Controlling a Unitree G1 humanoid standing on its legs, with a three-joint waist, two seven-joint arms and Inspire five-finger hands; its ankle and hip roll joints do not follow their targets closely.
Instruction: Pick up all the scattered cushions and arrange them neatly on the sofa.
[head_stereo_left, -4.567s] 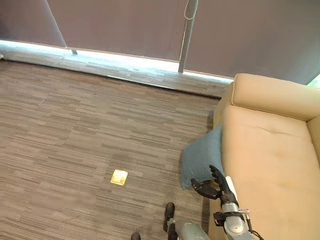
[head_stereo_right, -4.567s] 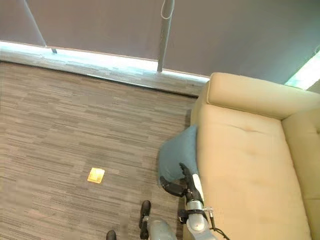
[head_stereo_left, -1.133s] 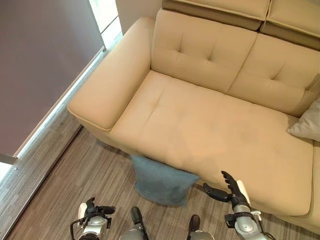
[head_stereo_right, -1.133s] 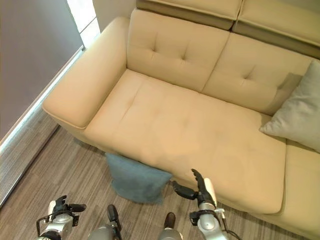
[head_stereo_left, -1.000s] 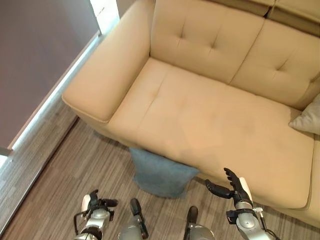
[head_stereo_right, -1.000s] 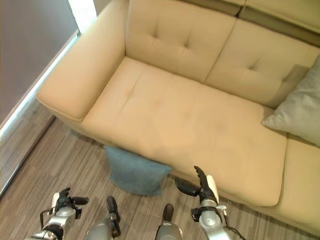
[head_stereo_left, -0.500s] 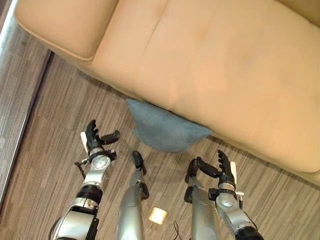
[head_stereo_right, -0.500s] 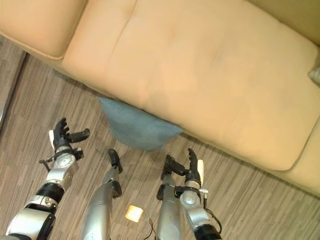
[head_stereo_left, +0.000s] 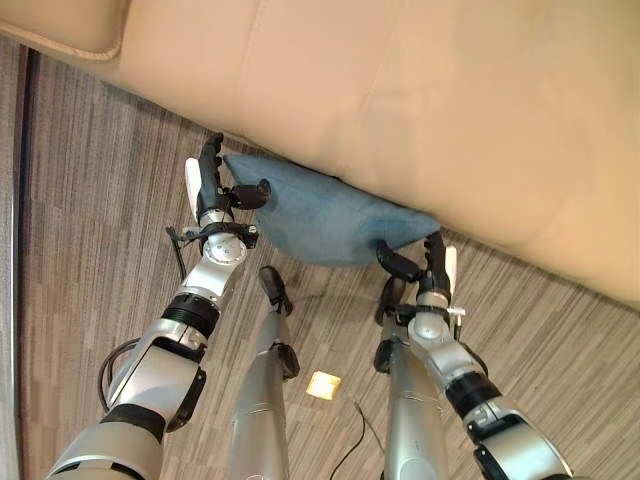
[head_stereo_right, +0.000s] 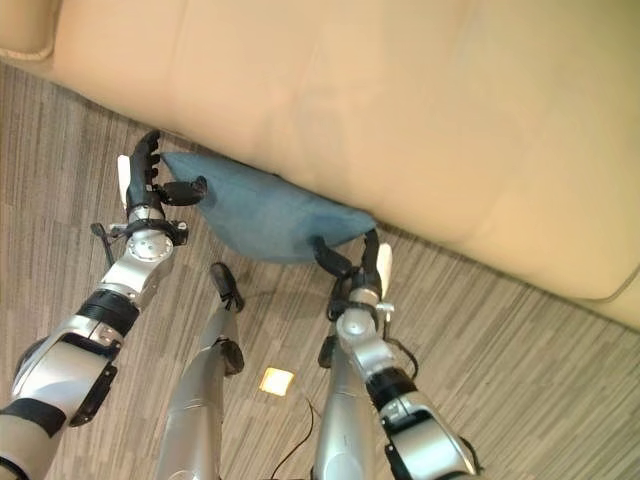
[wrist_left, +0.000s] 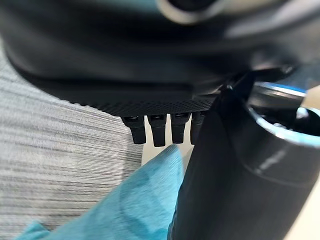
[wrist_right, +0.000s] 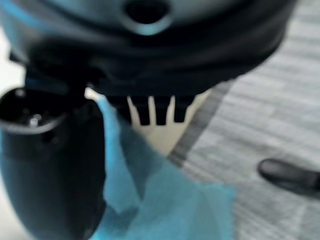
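Observation:
A blue cushion (head_stereo_left: 320, 215) lies on the floor, leaning against the front of the beige sofa (head_stereo_left: 420, 90). My left hand (head_stereo_left: 213, 190) stands at the cushion's left corner, fingers straight, thumb resting against the cloth. My right hand (head_stereo_left: 432, 272) is at the cushion's right corner, fingers straight and thumb reaching onto the corner. In the left wrist view the cushion (wrist_left: 130, 210) sits between thumb and straight fingers (wrist_left: 155, 134). The right wrist view shows the cushion (wrist_right: 165, 200) the same way below the fingers (wrist_right: 150, 114). Neither hand has closed round the cloth.
The sofa seat fills the far side, with its left armrest (head_stereo_left: 60, 25) at the far left. Striped grey-brown carpet (head_stereo_left: 90, 260) spreads to both sides. A small yellow square (head_stereo_left: 322, 385) lies on the floor close to me.
The camera has tipped further down. My left hand has moved far and my right hand a short way and down, to the cushion's two corners, and both now touch it. The cushion itself has stayed put.

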